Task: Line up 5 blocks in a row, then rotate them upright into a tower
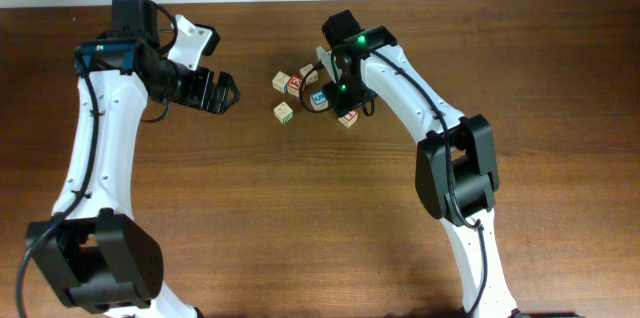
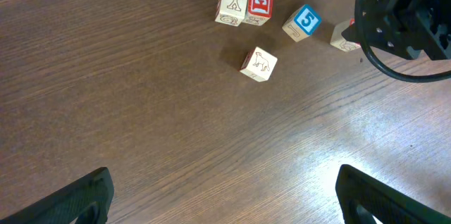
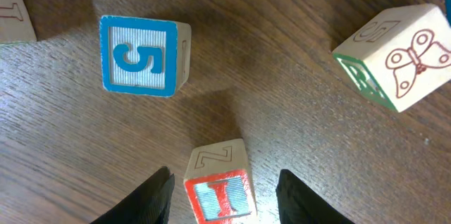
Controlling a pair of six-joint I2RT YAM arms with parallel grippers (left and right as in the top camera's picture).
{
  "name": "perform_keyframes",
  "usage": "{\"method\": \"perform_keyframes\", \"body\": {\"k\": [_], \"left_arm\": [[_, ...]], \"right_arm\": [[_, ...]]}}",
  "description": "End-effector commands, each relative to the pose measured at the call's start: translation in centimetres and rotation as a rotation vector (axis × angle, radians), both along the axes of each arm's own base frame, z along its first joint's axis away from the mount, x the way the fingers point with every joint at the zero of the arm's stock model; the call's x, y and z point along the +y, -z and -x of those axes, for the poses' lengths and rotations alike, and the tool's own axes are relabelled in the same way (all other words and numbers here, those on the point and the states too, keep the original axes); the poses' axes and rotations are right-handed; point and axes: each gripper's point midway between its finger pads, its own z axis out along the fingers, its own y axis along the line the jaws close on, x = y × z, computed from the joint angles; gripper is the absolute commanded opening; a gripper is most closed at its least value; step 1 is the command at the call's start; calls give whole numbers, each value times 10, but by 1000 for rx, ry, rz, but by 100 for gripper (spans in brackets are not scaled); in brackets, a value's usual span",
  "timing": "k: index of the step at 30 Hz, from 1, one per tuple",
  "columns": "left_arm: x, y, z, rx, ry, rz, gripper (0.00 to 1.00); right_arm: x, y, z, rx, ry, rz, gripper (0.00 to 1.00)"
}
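Counter [image 1: 300,218]: brown wood, carries everything. My left arm [image 1: 95,148] is off to its own side, left end effector [image 1: 230,91] spread wide with nothing in it, aimed toward the blocks [image 1: 318,100] but well apart from them. My right arm [image 1: 420,98] reaches over the group. Right end effector [image 3: 224,178] is partly open, fingers [image 3: 151,199] on either side of the red-marked block [image 3: 220,196], with bare counter showing in both gaps, so I read no grip yet. Blocks lie loose near the middle of the counter, not lined up. The red-marked block sits right between my right fingers, its sides roughly square to them; it's a cube, so no long axis to fuss over. Blue 5 block [image 3: 139,55] is just ahead, toward one finger's side, clear of the red one. Butterfly block [image 3: 394,55], green-edged, is skewed off to the other side. Right arm is plainly nearer; likely next is to close on the red-marked block and twist.
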Motion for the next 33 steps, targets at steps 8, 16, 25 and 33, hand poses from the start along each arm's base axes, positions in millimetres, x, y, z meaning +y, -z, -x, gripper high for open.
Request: {"method": "perform_keyframes", "body": {"k": [8, 16, 25, 33], "left_arm": [[-2, -8, -4, -23, 10, 12, 99], [-2, -8, -4, -23, 10, 12, 99], [-2, -8, -4, -23, 10, 12, 99], [-2, -8, -4, -23, 10, 12, 99]], "right_arm": [[0, 23, 0, 21, -20, 30, 48], [-6, 39, 12, 68, -20, 52, 48], [-6, 39, 11, 65, -13, 49, 39], [-11, 33, 30, 159, 143, 56, 30]]}}
